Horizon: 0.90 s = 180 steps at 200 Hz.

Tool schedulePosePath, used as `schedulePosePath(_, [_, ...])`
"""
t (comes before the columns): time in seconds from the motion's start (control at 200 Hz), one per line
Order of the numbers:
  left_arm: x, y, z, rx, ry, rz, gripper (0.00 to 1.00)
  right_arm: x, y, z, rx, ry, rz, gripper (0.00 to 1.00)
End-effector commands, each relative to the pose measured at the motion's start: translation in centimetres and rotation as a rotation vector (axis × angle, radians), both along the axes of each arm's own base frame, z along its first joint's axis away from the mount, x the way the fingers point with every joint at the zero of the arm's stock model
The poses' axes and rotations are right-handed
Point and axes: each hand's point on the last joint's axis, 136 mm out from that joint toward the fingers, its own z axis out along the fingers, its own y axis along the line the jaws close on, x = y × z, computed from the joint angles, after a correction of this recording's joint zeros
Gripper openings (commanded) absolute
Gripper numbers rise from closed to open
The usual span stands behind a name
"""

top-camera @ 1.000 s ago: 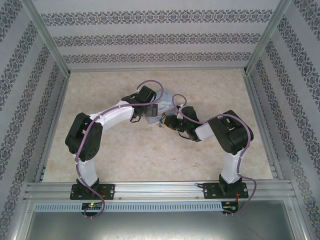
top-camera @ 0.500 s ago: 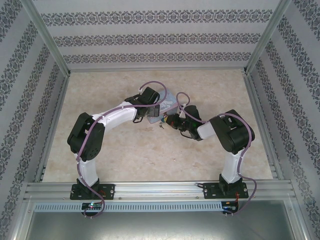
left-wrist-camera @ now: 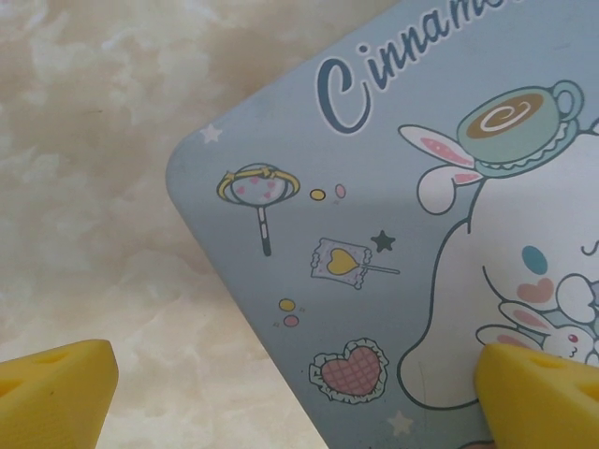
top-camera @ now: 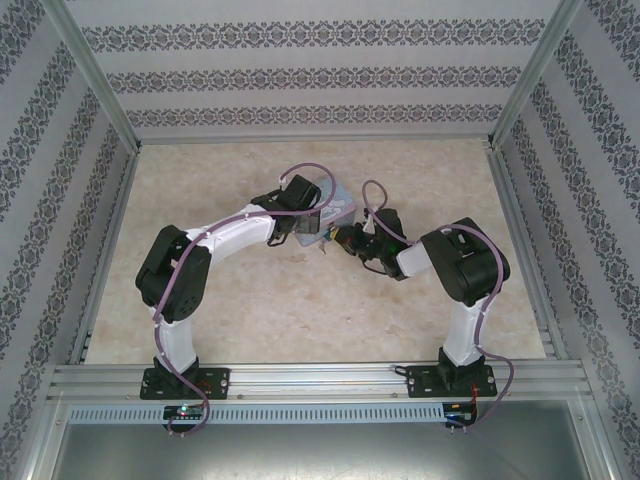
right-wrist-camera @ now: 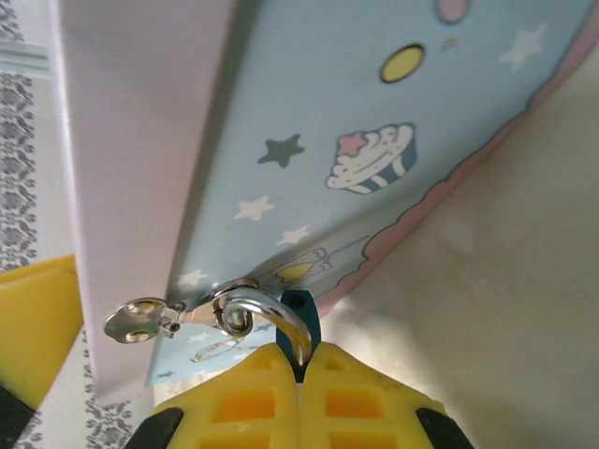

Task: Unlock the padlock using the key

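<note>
Clamping tiny blue silver-shackled padlock (right-wrist-camera: 300, 309) between clenched right fingers (right-wrist-camera: 248, 398), hooked onto pastel-blue cartoon tin (right-wrist-camera: 374, 103); poised above its lid with left fingers (left-wrist-camera: 58, 385) released wide.

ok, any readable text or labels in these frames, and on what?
"Cinnam…": dark script on the tin lid, left wrist view; the rest is cut off by the frame edge.
No lettering on the tin side, right wrist view, just drawings.
Top view: anything printed is too small to read.
</note>
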Motion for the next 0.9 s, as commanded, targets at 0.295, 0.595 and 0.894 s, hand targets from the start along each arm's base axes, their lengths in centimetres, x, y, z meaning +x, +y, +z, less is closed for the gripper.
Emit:
schedulePosePath(0.295, [-3.4,2.4,-5.9,0.169,0.185,-0.034,0.98,2.6,-2.2,-0.3,0.074,0.014,-0.104,0.00])
schedulePosePath(0.595, [-3.6,2.5,-6.4,0.179,0.198,-0.040,0.98,2.9,-4.5,-1.6,-0.014,0.070,-0.098,0.00])
schedulePosePath(0.894, [-3.7,2.5,-6.7,0.185,0.208,-0.042,0.97,3.0,-5.3,-2.0,-0.148,0.105,-0.062,0.00])
